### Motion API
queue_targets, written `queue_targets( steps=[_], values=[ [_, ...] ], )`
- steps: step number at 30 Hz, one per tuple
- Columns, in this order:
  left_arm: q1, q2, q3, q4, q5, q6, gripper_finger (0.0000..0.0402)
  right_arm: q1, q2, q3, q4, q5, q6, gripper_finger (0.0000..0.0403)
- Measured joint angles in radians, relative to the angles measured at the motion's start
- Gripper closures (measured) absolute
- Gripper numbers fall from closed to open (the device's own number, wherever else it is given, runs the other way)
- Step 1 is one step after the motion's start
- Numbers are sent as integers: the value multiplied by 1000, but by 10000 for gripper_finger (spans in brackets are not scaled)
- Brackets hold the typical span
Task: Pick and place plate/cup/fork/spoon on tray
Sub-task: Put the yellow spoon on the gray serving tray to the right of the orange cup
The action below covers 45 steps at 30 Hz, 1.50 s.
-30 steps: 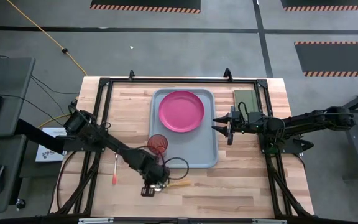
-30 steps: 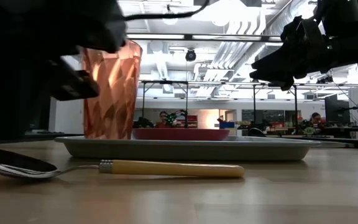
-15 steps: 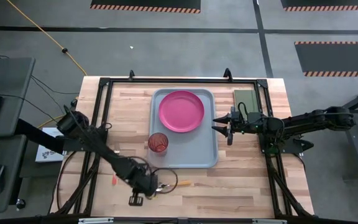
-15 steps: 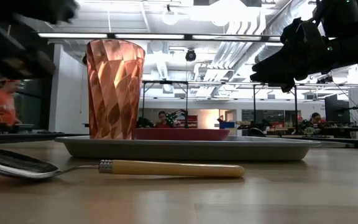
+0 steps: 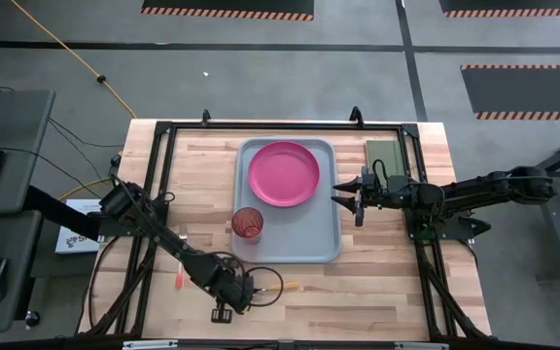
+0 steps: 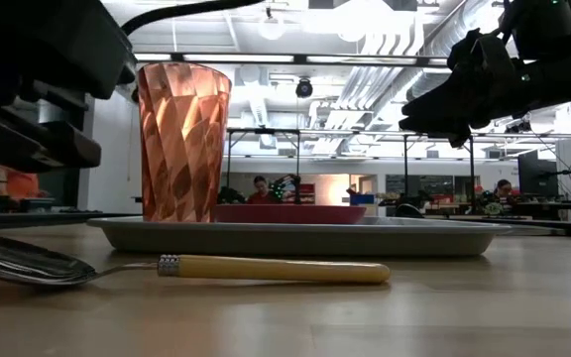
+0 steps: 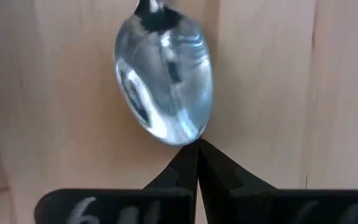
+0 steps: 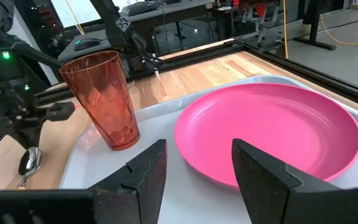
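The small spoon [image 6: 176, 268], with a rounded silver metal bowl and a pale orange handle, lies flat on the light wooden table [image 5: 377, 292], on the bare wood just beyond the near edge of the large light grey-blue rectangular plastic tray [image 5: 325, 248]. In the left wrist view the spoon's bowl [image 7: 163, 93] is in the upper middle of the frame, resting on the wood. The left gripper [image 7: 197, 160] hangs directly over that bowl with its two dark fingers pressed together at the tips, clenched on nothing, their point just at the bowl's edge. In the high view the left gripper [image 5: 229, 295] sits near the table's front edge, and the spoon's handle [image 5: 288, 286] pokes out beside it.

The slim fork [image 5: 181, 261], with silver tines and an orange handle, lies on the table to the left of the tray, apart from the spoon.

On the tray, the round flat magenta-pink plastic plate [image 5: 284, 174] rests in the far half, and the small translucent reddish-orange plastic tumbler cup [image 5: 247, 225] stands upright at the near left corner.

The right gripper [image 5: 350, 197] hovers at the tray's right rim with its fingers spread apart and empty; the right wrist view looks past them onto the plate [image 8: 269, 134] and cup [image 8: 101, 99].
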Motion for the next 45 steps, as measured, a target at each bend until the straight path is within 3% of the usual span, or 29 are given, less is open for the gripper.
queue_targets(
  steps=[6,12,16,20,28,34,36,41,45],
  values=[
    [46,-7,18,93,-82,92,401,0,0,0,-1,0,0,230],
    [133,6,16,162,-94,219,401,0,0,0,5,-11,28,230],
    [168,-26,14,131,-57,253,401,1,-1,0,33,-98,105,230],
    [132,-121,15,101,-51,250,401,23,-1,0,89,-205,154,230],
    [-28,-304,15,91,-287,177,401,148,16,55,98,-163,133,230],
    [-157,-452,-46,95,-682,175,401,270,131,228,-111,-163,124,230],
    [-178,-504,-97,120,-771,166,401,309,189,290,-214,-163,126,230],
    [-149,-631,-272,262,-785,160,401,393,372,426,-367,-159,178,230],
    [-80,-716,-405,433,-665,191,401,445,515,510,-390,-160,224,230]
  ],
)
